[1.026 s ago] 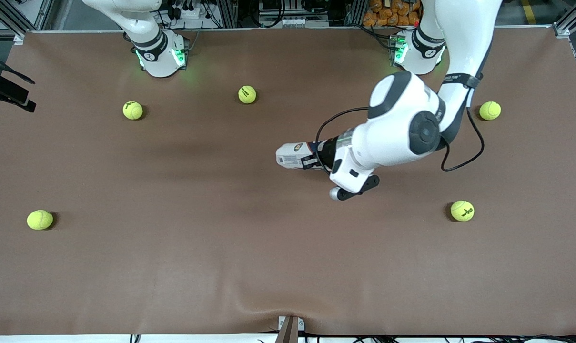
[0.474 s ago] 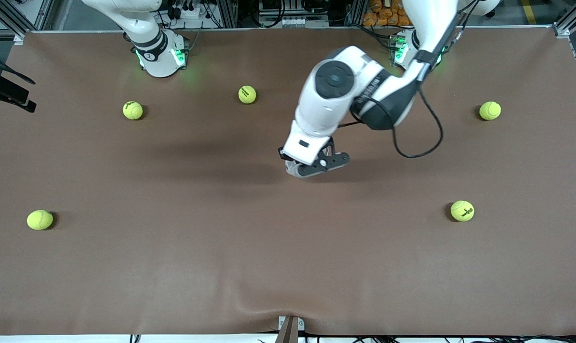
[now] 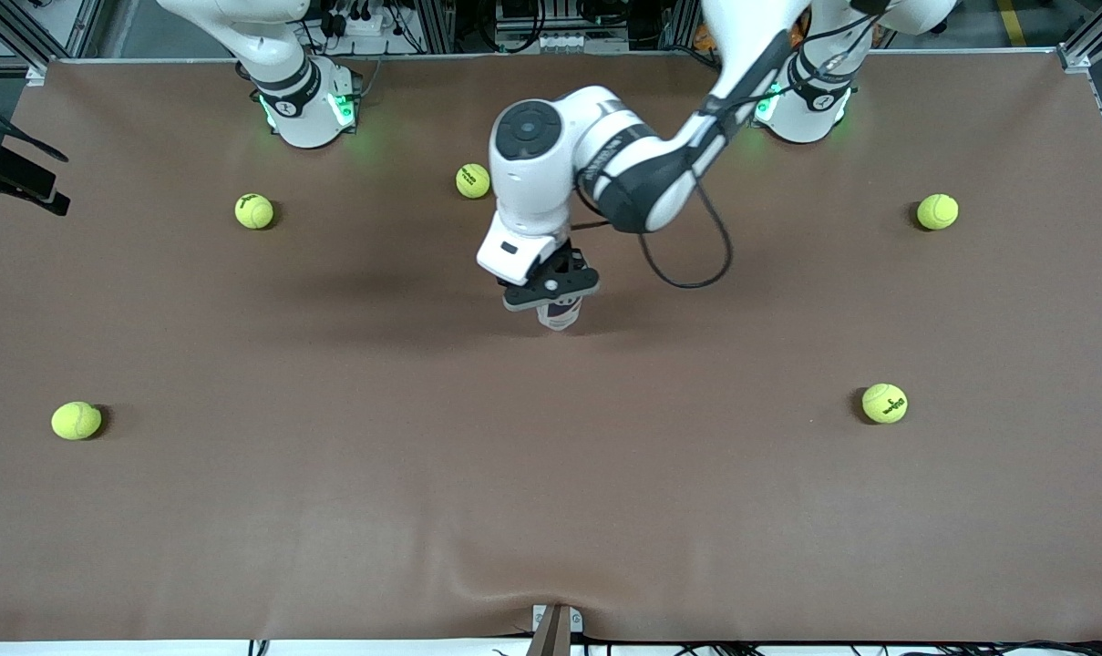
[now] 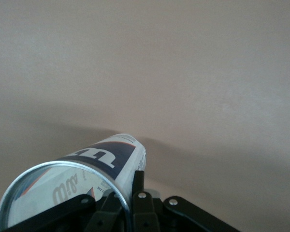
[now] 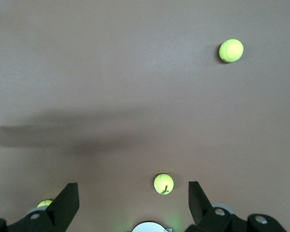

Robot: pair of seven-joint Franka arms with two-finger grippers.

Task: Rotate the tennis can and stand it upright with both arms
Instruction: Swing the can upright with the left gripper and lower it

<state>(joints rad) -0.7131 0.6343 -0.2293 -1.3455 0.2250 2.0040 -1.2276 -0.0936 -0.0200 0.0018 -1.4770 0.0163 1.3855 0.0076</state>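
Tennis can point(image 3: 560, 315) sits clamped in the left gripper point(image 3: 551, 290) over the middle of the brown table point(image 3: 332, 510), mostly hidden under the wrist in the front view; metal framing and cabling line the edge by the robot bases; the left wrist view alone shows its silver rim point(image 4: 43, 186) and navy label; the right gripper point(image 5: 133, 200), jaws spread and holding nothing, waits, its wrist view showing tennis balls point(image 5: 163, 183).

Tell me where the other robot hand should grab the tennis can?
Probably the bare lower body of the tennis can, coming in level from the right arm's end of the table. The left gripper is shut on its top, and the open right gripper waits.
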